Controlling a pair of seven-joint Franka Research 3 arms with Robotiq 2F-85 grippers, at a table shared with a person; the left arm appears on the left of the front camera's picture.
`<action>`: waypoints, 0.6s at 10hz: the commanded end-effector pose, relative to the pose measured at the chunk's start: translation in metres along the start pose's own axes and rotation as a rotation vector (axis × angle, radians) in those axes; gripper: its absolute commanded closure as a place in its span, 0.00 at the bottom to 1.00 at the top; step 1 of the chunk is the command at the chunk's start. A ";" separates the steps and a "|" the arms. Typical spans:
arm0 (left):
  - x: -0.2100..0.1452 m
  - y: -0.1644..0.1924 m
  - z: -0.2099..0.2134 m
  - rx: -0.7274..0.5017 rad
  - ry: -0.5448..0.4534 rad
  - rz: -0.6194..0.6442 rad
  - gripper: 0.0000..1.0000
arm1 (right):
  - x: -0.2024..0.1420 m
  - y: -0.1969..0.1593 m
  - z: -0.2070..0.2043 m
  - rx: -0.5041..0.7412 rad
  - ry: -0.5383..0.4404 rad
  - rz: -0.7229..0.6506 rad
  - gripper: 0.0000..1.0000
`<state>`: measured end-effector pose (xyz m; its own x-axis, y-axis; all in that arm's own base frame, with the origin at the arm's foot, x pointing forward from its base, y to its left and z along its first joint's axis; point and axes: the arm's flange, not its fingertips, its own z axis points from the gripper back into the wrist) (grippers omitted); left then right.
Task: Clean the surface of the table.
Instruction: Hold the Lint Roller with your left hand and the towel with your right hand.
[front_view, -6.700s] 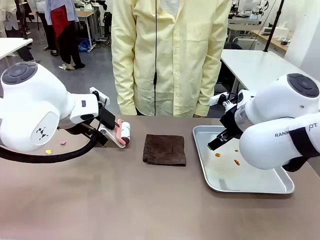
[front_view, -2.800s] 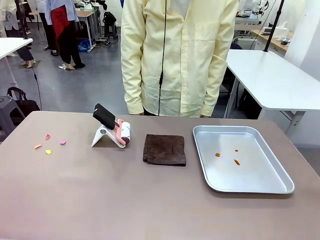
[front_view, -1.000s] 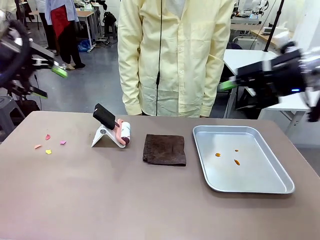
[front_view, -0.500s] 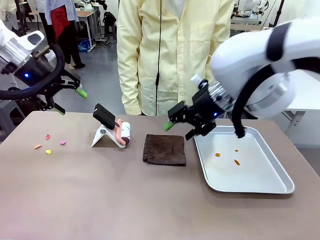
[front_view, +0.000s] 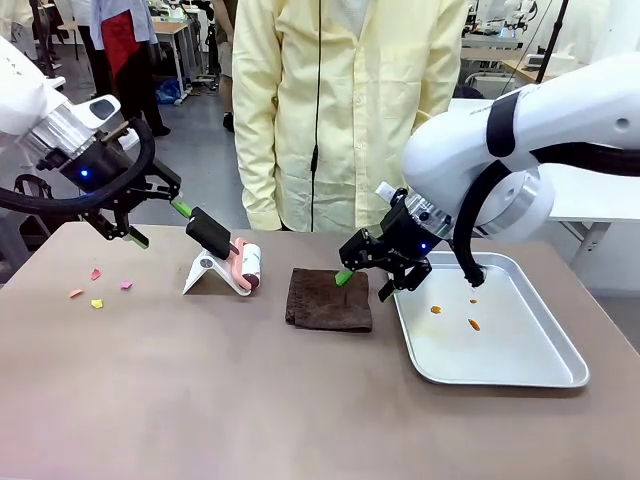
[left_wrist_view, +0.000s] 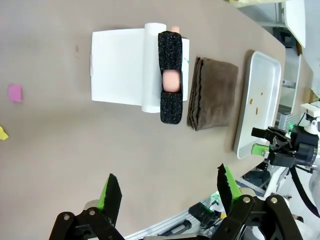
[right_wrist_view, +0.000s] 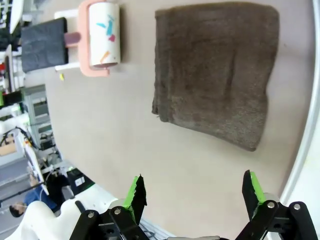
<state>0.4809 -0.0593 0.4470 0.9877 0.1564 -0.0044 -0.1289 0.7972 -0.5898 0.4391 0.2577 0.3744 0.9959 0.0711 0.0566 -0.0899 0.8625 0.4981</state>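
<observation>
The wide brown-grey matte table, spread across the near foreground, is topped by a folded dark brown cloth at centre, over whose right edge the right gripper is held wide open, while the left gripper is held wide open above the table's far left.

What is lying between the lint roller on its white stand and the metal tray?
A folded brown cloth lies on the table there, touching neither the lint roller nor the tray; the front view shows it.
</observation>
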 end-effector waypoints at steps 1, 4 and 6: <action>-0.003 -0.002 0.003 -0.002 0.001 0.001 0.00 | 0.001 0.006 0.023 0.006 -0.008 0.005 0.00; -0.003 -0.002 0.003 -0.002 0.001 0.001 0.00 | 0.000 0.000 0.000 0.000 0.000 0.000 0.00; 0.013 -0.007 -0.010 -0.001 0.035 -0.026 0.00 | 0.018 0.002 0.000 -0.040 -0.015 -0.051 0.00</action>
<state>0.4829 -0.0632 0.4448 0.9889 0.1480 -0.0100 -0.1254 0.7982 -0.5891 0.4419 0.2550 0.3747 0.9969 0.0625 0.0478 -0.0780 0.8656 0.4946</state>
